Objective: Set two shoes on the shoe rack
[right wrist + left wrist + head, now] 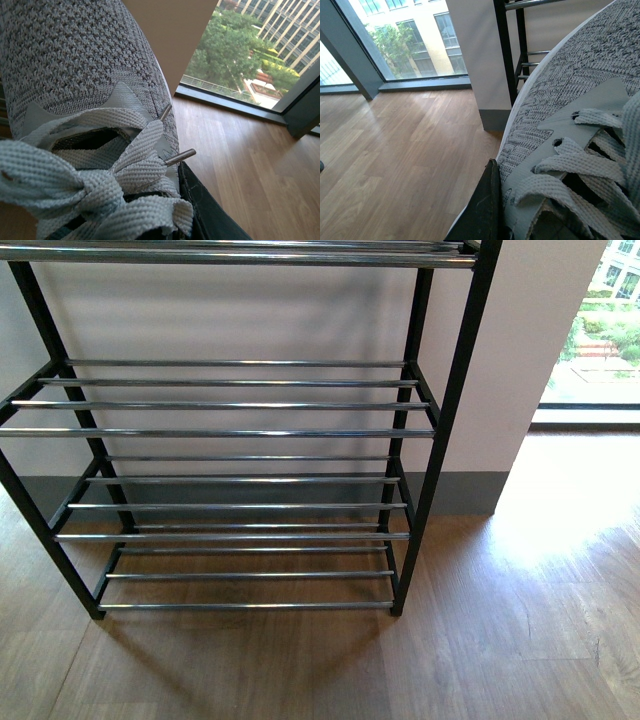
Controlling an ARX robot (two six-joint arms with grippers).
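Shoe rack (240, 433): we find it standing on the wooden floor (500, 640), its back against the pale wall (250, 310), close to the wall's outer corner, where the window (600, 330) begins. Black uprights carry tiers of chrome bars. Three tiers show in full and a fourth is cut by the top of the front view. Neither arm shows in this view.

Left gripper (490, 200): we see one dark finger lying flat against the side of the first grey knit sneaker (570, 75), beside the pale laces (570, 165). The opposite finger is hidden by the shoe. The sneaker fills the near part of the left wrist view and hangs clear of the floor, so we record the gripper as pinching it. The sneaker's white sole edge and toe point toward the rack's black end frame, near it but apart from it.

Right gripper (200, 200): again one dark finger shows, pressed to the side of the second grey knit sneaker (65, 55), just beside two metal lace tips (180, 156). The other finger is out of sight. This sneaker is also held off the floor, pinched, its toe toward the wall corner.

Neither sneaker rests on the rack.
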